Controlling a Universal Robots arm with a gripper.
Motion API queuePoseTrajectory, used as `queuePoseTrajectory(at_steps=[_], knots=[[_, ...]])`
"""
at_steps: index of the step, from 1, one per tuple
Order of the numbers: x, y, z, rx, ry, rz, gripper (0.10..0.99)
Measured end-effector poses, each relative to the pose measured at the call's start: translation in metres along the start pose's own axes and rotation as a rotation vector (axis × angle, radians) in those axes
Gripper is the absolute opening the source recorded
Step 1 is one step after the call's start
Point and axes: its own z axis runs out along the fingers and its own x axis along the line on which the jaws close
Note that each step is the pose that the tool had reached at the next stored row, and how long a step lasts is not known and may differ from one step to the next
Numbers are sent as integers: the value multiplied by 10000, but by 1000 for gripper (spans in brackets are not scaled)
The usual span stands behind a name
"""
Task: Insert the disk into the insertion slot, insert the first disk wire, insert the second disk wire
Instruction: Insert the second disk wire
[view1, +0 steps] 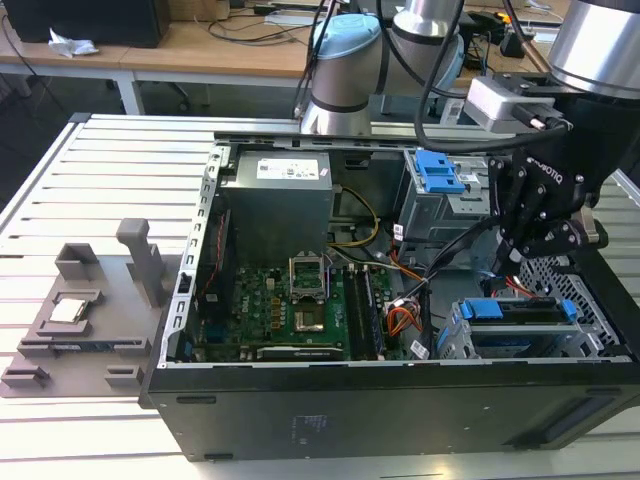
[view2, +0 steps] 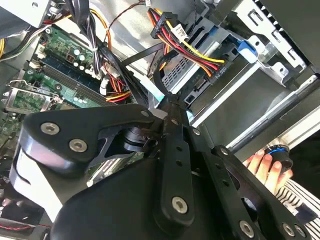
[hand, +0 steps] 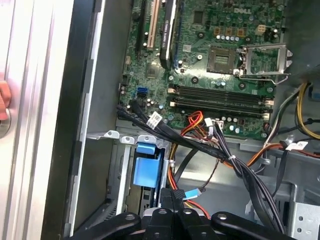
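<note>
The disk (view1: 515, 312), in its blue carrier, lies inside the silver perforated insertion slot (view1: 460, 338) at the exterior view's right. The carrier's blue also shows in both wrist views (hand: 148, 166) (view2: 244, 50). My gripper (view1: 538, 238) hangs just above the slot's rear. Its fingers (hand: 172, 200) are pressed together on a black disk wire with a light-blue plug (hand: 192, 194). That wire's end also sits at the fingertips (view2: 167, 100) in the second wrist view. A red, yellow and black wire bundle ends in a black plug (view2: 219, 72) at the disk's back edge; I cannot tell whether it is seated.
The open computer case holds a green motherboard (view1: 300, 300), a grey power supply (view1: 278, 195) and a taller grey bay with a blue latch (view1: 438, 172). Loose cables (hand: 235, 165) cross behind the slot. A person's hand (view2: 257, 165) rests outside the case. A grey fixture (view1: 90, 300) lies on the table.
</note>
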Motion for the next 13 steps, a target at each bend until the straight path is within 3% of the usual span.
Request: queuePoseTrajectory(at_steps=[3, 4, 5, 6, 13], knots=[[-1, 0, 1, 0, 10, -3, 114], [0, 0, 1, 0, 13, -5, 235], [-1, 0, 1, -1, 16, -6, 235], [-1, 0, 2, -2, 24, -5, 302], [-38, 22, 100, -26, 252, -44, 302]])
